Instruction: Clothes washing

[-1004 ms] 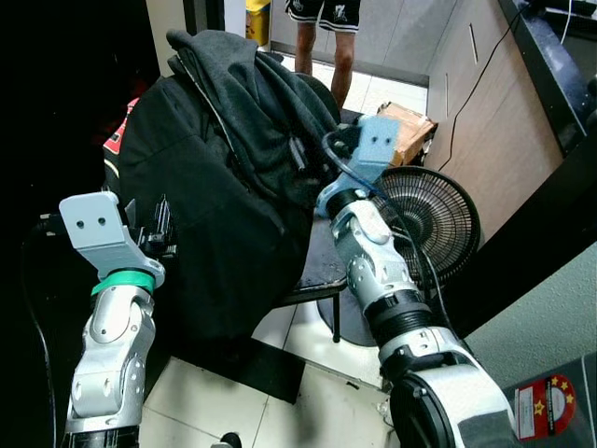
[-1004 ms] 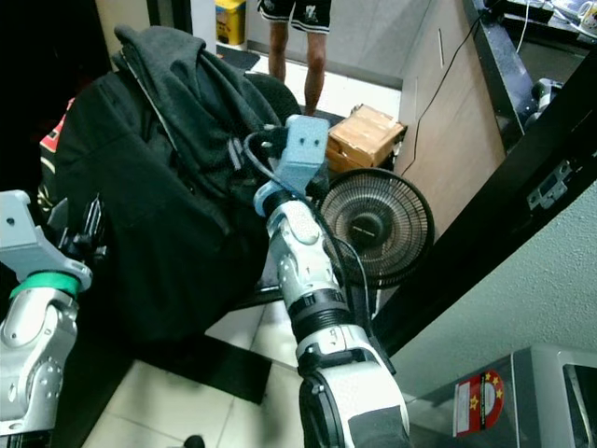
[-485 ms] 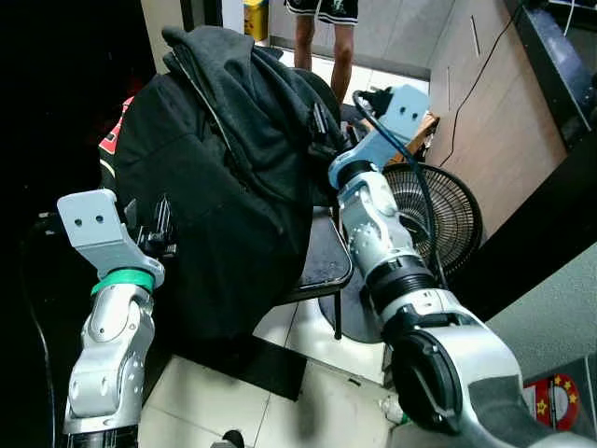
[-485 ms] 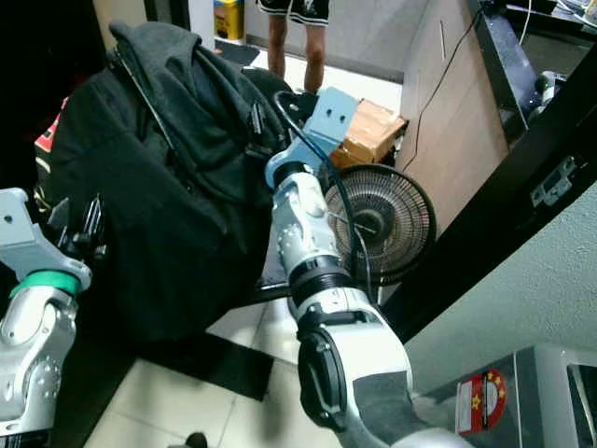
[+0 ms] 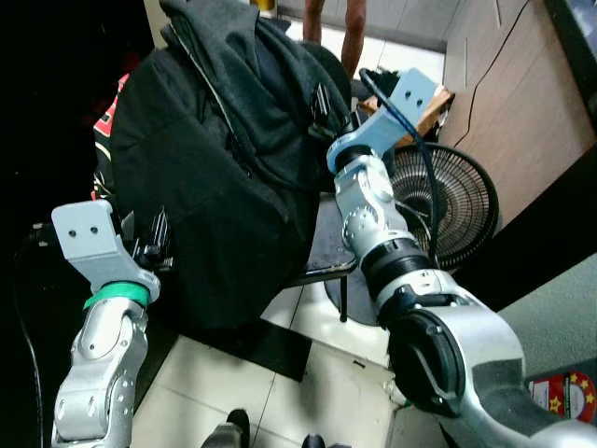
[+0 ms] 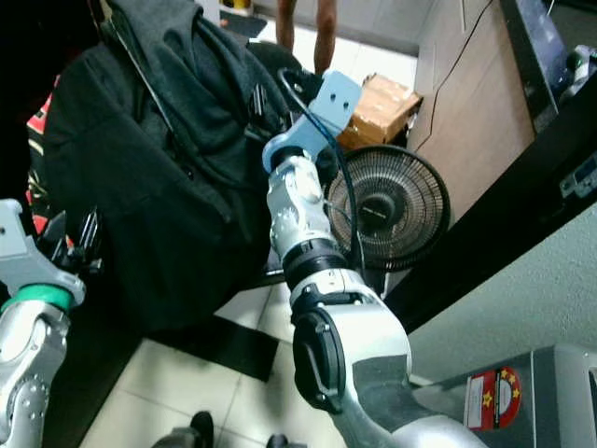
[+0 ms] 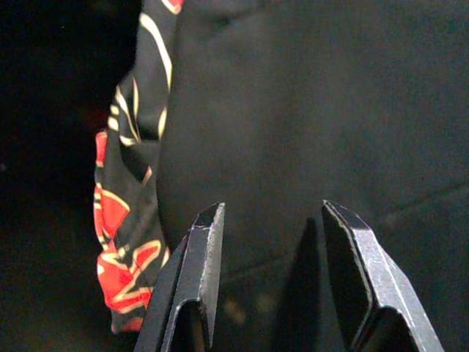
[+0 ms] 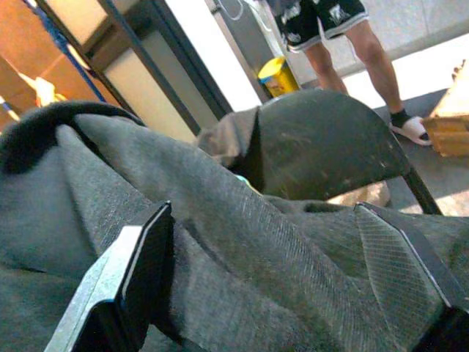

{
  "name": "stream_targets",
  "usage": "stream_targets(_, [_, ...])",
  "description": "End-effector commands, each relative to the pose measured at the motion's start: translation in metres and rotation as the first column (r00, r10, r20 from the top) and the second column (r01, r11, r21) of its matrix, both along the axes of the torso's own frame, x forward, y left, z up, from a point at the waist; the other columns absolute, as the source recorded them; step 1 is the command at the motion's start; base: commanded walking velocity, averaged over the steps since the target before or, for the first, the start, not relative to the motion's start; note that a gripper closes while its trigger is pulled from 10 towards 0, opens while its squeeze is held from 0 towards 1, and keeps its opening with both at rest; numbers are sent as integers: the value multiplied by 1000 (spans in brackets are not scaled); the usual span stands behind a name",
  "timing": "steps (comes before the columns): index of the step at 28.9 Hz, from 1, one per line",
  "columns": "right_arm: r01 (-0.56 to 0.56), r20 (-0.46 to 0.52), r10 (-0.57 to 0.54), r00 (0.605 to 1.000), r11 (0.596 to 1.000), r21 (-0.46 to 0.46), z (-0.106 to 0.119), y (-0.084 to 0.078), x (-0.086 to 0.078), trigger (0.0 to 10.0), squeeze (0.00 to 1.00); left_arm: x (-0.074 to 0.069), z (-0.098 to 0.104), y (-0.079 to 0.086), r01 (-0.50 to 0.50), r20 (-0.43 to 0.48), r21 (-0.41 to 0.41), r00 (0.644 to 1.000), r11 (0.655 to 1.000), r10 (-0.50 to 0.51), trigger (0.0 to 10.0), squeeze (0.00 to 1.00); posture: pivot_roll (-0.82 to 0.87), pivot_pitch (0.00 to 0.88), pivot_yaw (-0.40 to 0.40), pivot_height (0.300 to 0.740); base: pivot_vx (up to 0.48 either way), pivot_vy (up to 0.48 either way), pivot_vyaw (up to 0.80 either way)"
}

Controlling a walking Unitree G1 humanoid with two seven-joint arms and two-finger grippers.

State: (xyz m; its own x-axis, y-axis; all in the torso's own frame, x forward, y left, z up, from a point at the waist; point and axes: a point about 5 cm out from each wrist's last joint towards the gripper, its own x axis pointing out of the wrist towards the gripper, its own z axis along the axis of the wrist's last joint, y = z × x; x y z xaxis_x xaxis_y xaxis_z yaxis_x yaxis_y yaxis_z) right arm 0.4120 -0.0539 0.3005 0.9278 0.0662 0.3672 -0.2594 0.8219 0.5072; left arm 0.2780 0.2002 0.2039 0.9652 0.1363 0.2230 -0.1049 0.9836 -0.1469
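**Q:** Across the middle of the scene, what is the biggest thing?

**A:** A heap of dark clothes: a black jacket [image 5: 201,177] draped over a chair [image 5: 328,252], with a grey hoodie [image 5: 252,65] thrown on top of it. A red and black patterned cloth [image 7: 128,213] shows at the heap's nine o'clock edge.

**Q:** What else stands around it?

**A:** A round black floor fan [image 6: 387,210] stands at about three o'clock from the heap, on the tiled floor [image 5: 322,359]. A cardboard box [image 6: 382,103] sits beyond the fan, toward one o'clock. A person's bare legs [image 8: 352,51] stand at twelve o'clock, behind the chair.

**Q:** Where are the grippers?

**A:** The right gripper [image 8: 293,271] is up at the hoodie, near the heap's one o'clock edge. Its fingers are spread wide with grey fabric between them, gripping nothing. The left gripper [image 7: 271,282] sits at eight o'clock, close to the jacket's lower part. Its fingers are parted and it holds nothing.
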Motion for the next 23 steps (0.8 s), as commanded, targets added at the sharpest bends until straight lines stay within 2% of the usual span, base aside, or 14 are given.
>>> stream_targets(1, [5,-21,-5,1000,1000,17,-4,2,0,10000,1000,-3,-5,1,-5,-26,-1,1000,1000,5,10000,0,167,291,10,740,0,0,0])
stream_targets(2, [7,-29,-7,1000,1000,19,-7,3,0,10000,886,-4,-5,0,-3,-31,0,1000,1000,3,10000,0,164,295,15,740,0,0,0])
stream_targets(3, [6,-39,-6,999,1000,17,-10,4,-1,10000,314,-5,-6,0,0,-37,2,999,1000,0,10000,0,165,302,20,740,0,0,0])
stream_targets(4, [6,-45,-5,999,1000,11,-12,6,-1,10000,0,-5,-6,0,3,-41,3,999,1000,-3,10000,0,167,306,23,740,0,0,0])
stream_targets(13, [12,-63,-11,998,1000,8,-19,7,-1,9922,0,-6,-6,-1,9,-56,8,998,1000,-8,10000,0,165,308,28,740,0,0,0])
stream_targets(14, [12,-64,-12,998,1000,10,-20,6,-1,3529,0,-6,-6,-1,9,-59,9,998,1000,-8,10000,0,165,308,28,740,0,0,0])
stream_targets(15, [12,-64,-12,998,1000,10,-20,6,-1,3529,0,-6,-6,-1,9,-59,9,998,1000,-8,10000,0,165,308,28,740,0,0,0])
stream_targets(16, [13,-63,-12,998,1000,13,-19,6,-1,0,0,-6,-6,-1,9,-61,10,998,1000,-8,10000,0,165,308,28,740,0,0,0])
stream_targets(23, [14,-60,-13,998,1000,20,-19,6,-1,0,0,-6,-6,-2,10,-69,12,998,1000,-10,10000,0,163,300,28,740,0,0,0])
